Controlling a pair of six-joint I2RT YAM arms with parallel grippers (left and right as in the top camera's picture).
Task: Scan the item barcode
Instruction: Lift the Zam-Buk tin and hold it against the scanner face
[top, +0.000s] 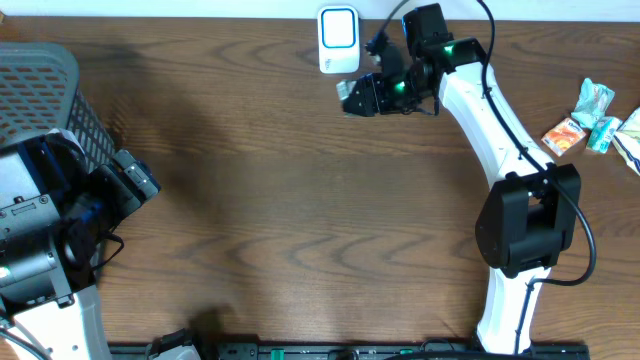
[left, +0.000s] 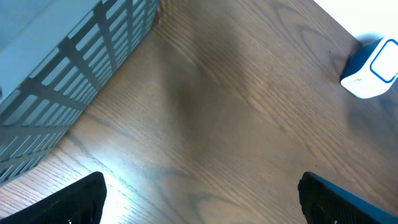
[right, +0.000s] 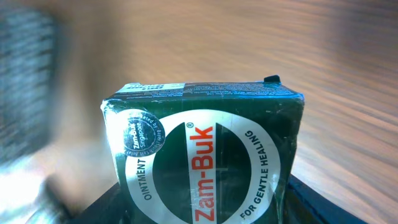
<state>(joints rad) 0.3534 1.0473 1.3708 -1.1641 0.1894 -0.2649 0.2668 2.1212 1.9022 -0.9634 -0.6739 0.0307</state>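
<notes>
pick: done, right end effector (top: 365, 95) clamped on Zam-Buk box (right: 205, 155) | position: box held just beside scanner (top: 338, 40) | scan: seemingly pending, barcode side not visible | left end effector (left: 205, 202): spread wide, empty
</notes>
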